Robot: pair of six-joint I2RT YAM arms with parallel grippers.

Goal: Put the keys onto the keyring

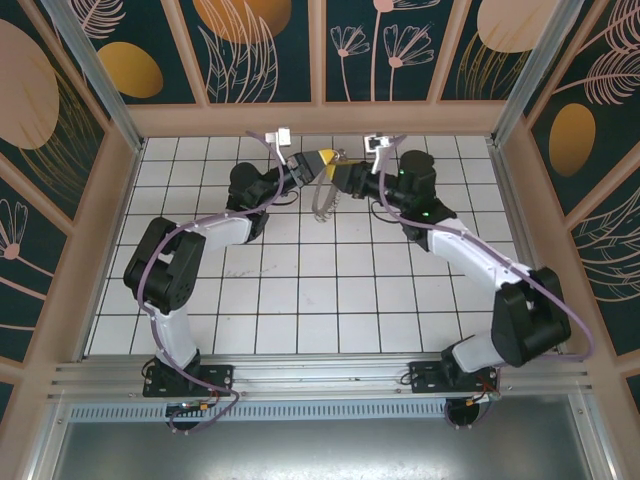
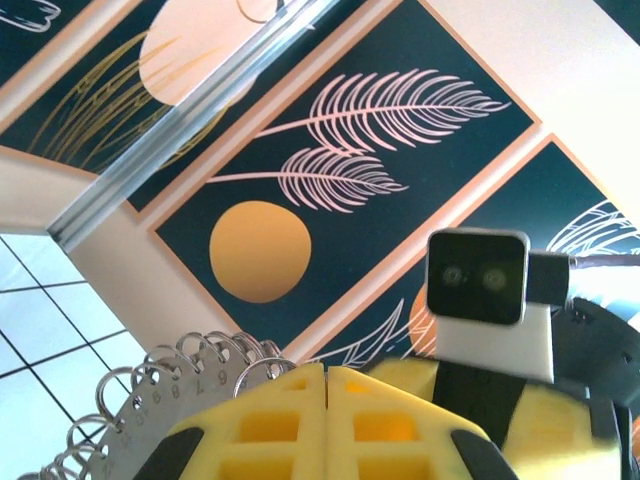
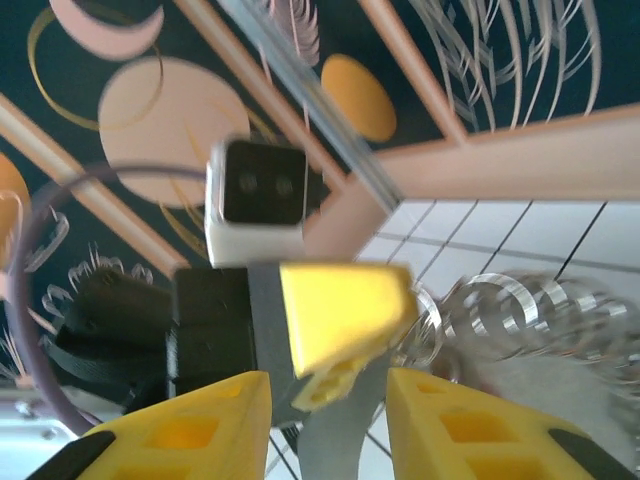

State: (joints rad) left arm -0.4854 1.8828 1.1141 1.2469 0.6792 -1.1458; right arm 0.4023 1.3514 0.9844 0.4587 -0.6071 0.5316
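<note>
The left claw is pinched shut on the keyring, whose flat silvery band and fringe of small wire loops fan out to the left of its yellow fingers. From overhead, the ring hangs just beneath both claws and appears clear of the white-tiled counter. The right claw faces it with fingers apart, gripping nothing; the left claw's tip and the ring's band sit in the gap between them. The ring looks light, thin and stiff but slick, with loops likely to swing and snag. The plain band just beside the left claw's pinch seems the surest hold.
</note>
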